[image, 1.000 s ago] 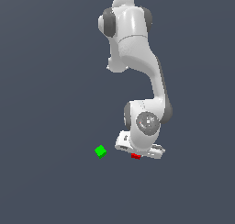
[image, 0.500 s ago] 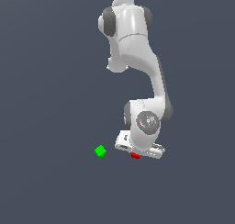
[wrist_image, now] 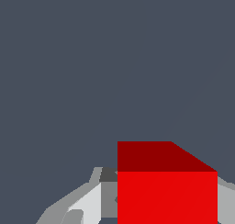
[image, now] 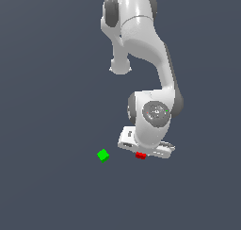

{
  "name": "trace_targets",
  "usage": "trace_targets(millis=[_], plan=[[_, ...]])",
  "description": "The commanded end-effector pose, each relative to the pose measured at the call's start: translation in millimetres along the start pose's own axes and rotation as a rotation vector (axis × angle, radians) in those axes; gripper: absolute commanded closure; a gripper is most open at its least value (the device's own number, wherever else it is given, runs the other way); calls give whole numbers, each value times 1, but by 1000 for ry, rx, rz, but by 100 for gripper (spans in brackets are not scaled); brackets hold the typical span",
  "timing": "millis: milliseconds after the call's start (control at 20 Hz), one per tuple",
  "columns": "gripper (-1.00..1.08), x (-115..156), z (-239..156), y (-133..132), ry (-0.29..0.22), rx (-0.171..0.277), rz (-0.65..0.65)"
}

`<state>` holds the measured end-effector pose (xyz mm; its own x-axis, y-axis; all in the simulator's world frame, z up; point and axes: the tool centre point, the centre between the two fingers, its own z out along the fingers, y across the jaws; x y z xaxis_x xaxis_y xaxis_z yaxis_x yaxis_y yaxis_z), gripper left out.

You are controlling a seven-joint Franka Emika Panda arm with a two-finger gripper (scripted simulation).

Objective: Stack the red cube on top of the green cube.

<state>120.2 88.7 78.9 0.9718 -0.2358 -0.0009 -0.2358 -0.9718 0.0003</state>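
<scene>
The red cube (image: 140,156) sits right under the white gripper (image: 141,152) in the exterior view, mostly covered by the hand. In the wrist view the red cube (wrist_image: 167,195) fills the space between the two fingers, and a grey finger pad (wrist_image: 108,193) touches its side, as does the other finger (wrist_image: 226,200). The gripper looks shut on the cube, lifted off the floor. The green cube (image: 103,155) lies apart on the floor, toward the exterior view's left of the gripper. It does not show in the wrist view.
The white arm (image: 150,59) rises above the gripper and bends back to its base at the top of the exterior view. The floor (image: 47,106) is plain dark grey-blue.
</scene>
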Motion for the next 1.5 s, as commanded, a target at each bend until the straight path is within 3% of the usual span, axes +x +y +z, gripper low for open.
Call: trace_targets(millis=[0,300,800,1000,1450], plan=[[108,0,-18,0,1,0,0],[108,0,-40,0,1,0,0],[108,3,-37,11,2,1,0],[108,8,-27,38,2,1,0],[108,25,4,126,1,0,0]])
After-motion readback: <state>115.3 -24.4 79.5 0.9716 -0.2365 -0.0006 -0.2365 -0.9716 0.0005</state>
